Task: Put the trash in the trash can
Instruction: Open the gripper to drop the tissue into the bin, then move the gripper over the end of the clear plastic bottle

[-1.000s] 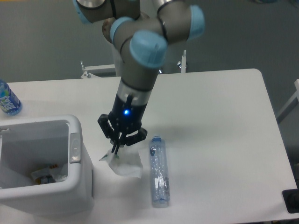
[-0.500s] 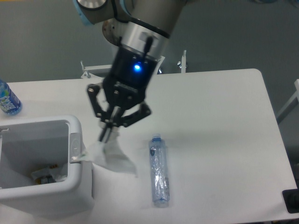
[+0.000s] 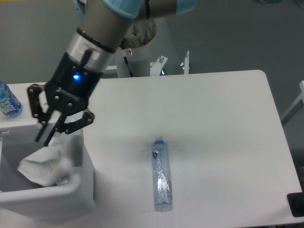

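Wrapper is hanging over the open mouth of the trash can, crumpled, whitish, with a green streak across it. I'm seeing the gripper right above it, fingers drawn close together at the tips with the top of the wrapper apparently caught between them; the contact point is blurring, so I'm not calling the pinch certain. A blue light is glowing on the wrist.

Crushed bottle is lying flat on the white table, well right of the can, cap end pointing away from me, nothing touching it. An uncrushed bottle with a bright blue label is standing at the far left edge, cut off by the frame.

Table surface is plain white and is taking up most of my view. Behind it I'm getting grey floor and some metal bracketry near the arm's base. A dark object is poking in at the bottom right corner, too cropped to identify.

Can is running off the left edge. Its inside is mostly hiding behind the wrapper, with only a few dark scraps showing below it. Upper arm is cropping out at the top.
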Action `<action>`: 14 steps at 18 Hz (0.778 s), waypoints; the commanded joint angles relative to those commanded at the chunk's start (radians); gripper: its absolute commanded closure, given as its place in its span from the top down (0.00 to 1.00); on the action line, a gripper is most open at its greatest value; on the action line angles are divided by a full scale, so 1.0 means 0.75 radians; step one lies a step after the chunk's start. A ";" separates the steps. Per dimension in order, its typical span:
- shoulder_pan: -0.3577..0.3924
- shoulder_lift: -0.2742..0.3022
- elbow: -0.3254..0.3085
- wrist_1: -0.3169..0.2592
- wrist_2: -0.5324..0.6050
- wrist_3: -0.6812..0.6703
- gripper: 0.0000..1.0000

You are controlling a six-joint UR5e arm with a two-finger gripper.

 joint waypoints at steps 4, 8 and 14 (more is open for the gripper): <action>0.002 0.000 0.016 0.002 0.000 -0.016 1.00; 0.053 -0.006 0.037 0.008 0.014 -0.170 1.00; 0.098 -0.116 0.098 0.006 0.261 -0.174 1.00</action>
